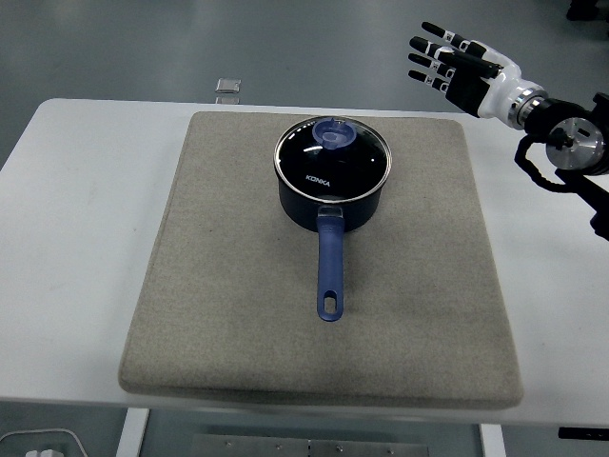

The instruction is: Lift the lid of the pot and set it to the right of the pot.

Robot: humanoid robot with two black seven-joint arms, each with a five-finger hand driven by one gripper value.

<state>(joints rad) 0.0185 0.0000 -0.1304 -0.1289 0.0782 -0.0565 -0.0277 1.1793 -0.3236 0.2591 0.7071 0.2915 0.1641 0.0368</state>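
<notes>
The saucepan (332,195) sits toward the worktop's (76,238) far edge, glass lid (333,152) still on. The right hand (455,65) hovers beyond the far-right corner, fingers spread, empty.

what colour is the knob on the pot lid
Translucent light blue, matching the handle's blue. The knob shows clearly in the head view, atop the lid.

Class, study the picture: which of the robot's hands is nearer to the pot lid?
Right. The right hand hovers, fingers spread, up and to the right of the pot lid, beyond the mat's far corner. The left hand is out of view.
</notes>
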